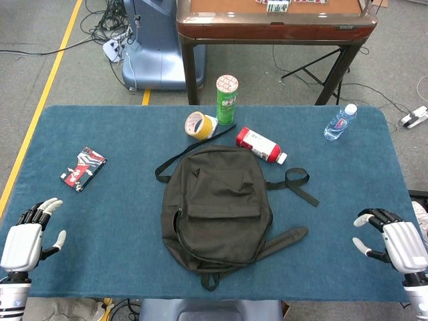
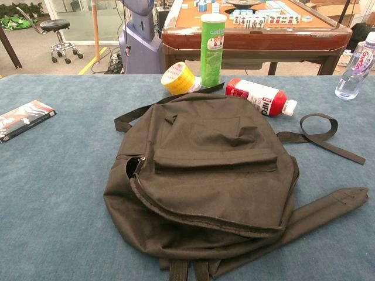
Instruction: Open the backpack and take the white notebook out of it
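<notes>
Both hands released, empty: left hand (image 1: 27, 235), right hand (image 1: 394, 239). Backpack (image 1: 215, 210) lay between them, long axis fore-aft; zipper gap (image 2: 133, 168) nearer left.

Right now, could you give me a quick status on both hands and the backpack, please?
Left hand and right hand open, at near table corners. Backpack flat between them, untouched, zipper open. Notebook not visible.

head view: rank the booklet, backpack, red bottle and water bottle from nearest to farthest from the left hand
From the left hand, at the table's near left corner:
1. Booklet, just ahead of the hand on the left side.
2. Backpack, table centre.
3. Red bottle, lying behind the backpack.
4. Water bottle, upright at the far right.
</notes>
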Controlling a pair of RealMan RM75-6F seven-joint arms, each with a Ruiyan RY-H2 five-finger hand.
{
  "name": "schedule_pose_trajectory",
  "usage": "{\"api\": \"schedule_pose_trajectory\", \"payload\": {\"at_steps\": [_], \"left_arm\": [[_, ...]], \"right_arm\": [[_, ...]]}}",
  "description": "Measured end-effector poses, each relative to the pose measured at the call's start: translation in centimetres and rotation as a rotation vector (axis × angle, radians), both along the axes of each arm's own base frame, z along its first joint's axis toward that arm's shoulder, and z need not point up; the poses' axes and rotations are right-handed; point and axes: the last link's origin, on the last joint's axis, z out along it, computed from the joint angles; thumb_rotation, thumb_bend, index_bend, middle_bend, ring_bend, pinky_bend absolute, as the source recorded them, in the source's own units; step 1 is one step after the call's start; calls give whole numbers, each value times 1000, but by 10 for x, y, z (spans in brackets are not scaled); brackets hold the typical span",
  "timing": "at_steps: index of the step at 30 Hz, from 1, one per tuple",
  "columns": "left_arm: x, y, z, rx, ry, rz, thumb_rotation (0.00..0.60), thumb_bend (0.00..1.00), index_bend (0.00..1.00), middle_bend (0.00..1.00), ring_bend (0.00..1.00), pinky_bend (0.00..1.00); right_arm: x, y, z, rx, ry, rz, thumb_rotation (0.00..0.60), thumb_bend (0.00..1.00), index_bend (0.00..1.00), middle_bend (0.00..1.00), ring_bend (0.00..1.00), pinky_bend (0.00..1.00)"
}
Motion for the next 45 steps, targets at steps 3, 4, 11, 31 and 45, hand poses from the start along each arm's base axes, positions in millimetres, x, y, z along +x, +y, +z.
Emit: {"api": "schedule_pose_trajectory", "payload": {"at_steps": [3, 4, 11, 31, 45], "left_arm": [[0, -1, -1, -2, -2, -1, 600, 403, 222, 167, 141, 168], [0, -1, -1, -3, -4, -2, 600, 403, 224, 167, 141, 168], [2, 2, -1, -18, 1, -49, 600, 403, 231, 167, 141, 144], [67, 42, -89, -443, 10, -444, 600, 390, 236, 167, 141, 103], [122, 44, -168, -624, 4, -565, 600, 380, 246, 167, 141, 104]], "right_arm": [[0, 1, -1, 3, -2, -1, 600, 209, 456, 365, 300, 411], [0, 1, 0, 1, -3, 0, 600, 209, 456, 365, 300, 411], [2, -3, 8, -35, -4, 14, 600, 209, 456, 365, 300, 412], [9, -16, 17, -69, 8, 26, 600, 209, 456, 363, 300, 412], [4, -16, 18, -70, 5, 4, 600, 209, 456, 362, 300, 412]]}}
